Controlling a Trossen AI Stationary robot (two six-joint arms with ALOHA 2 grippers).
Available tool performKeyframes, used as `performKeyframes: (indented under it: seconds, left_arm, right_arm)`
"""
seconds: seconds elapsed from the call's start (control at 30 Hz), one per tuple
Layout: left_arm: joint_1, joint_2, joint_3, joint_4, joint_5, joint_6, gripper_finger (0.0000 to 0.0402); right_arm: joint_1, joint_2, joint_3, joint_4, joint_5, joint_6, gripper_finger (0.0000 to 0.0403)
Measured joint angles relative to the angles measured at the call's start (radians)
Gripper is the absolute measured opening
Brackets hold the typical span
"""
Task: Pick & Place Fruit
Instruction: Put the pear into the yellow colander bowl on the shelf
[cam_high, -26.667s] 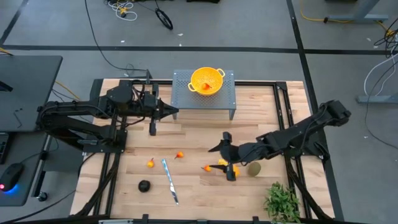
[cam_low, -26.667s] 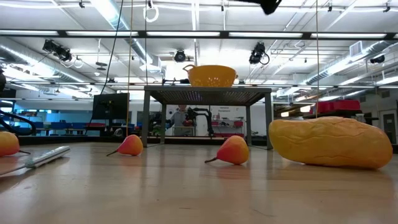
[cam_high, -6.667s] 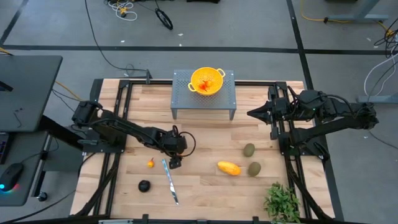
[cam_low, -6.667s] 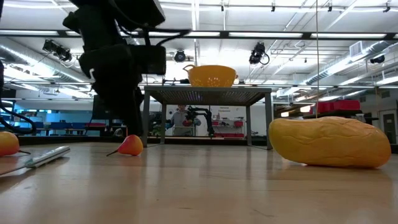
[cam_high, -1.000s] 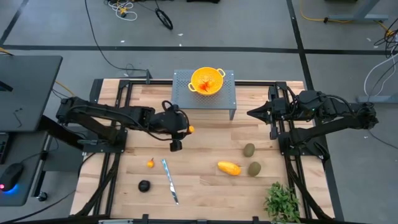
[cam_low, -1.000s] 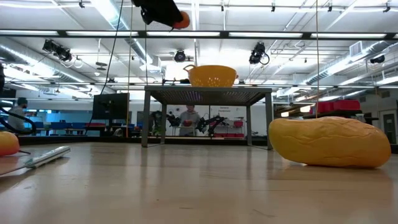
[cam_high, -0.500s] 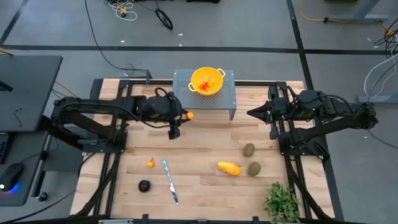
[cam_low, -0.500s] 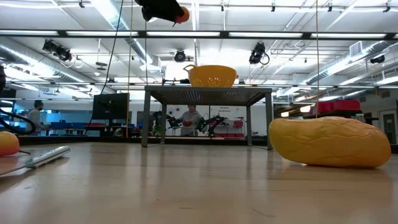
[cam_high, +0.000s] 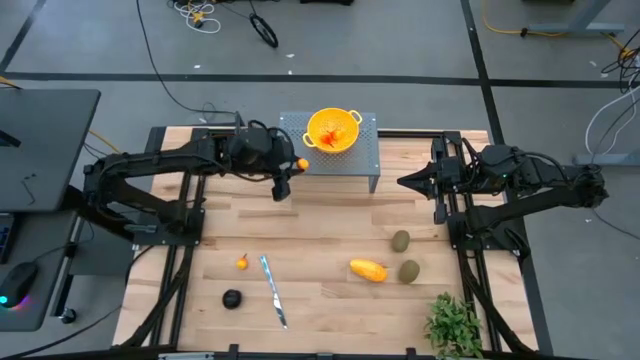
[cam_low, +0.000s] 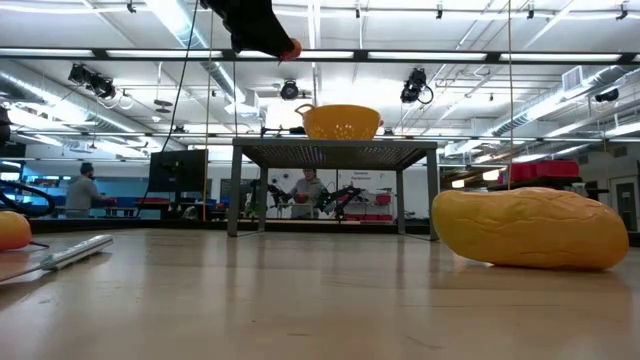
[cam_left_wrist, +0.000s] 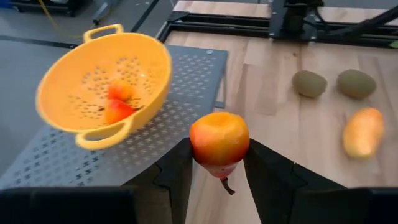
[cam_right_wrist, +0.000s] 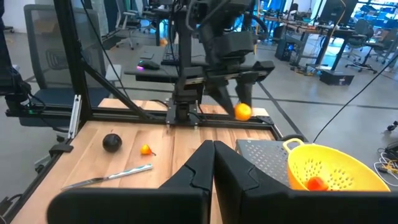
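Between the left gripper's (cam_left_wrist: 219, 163) pads, raised above the table, an orange-red fruit (cam_left_wrist: 219, 138) is pinched, stem down. From it, the yellow colander (cam_high: 333, 130) lies at about two o'clock in the high view, close. Right gripper (cam_high: 408, 183) idles shut, well apart.

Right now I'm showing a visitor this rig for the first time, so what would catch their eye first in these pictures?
The left gripper holds a small orange-red fruit in the air beside the yellow colander, which sits on a perforated metal stand and already has fruit in it. On the table below lie a yellow-orange oblong fruit, two olive-green ovals and a silver knife. The right gripper waits shut at the right edge.
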Motion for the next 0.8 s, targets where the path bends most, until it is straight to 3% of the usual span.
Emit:
performKeyframes:
  seconds: [0.37,0.8]
  left_arm:
    - [0.110,0.002,0.000,0.162,0.041,-0.013,0.0144]
    - [0.191,0.002,0.000,0.231,0.034,-0.067,0.0144]
  right_arm:
    - [0.000,0.000,0.000,0.002,-0.001,0.036,0.0018]
    - [0.000,0.000,0.000,0.002,-0.001,0.036,0.0018]
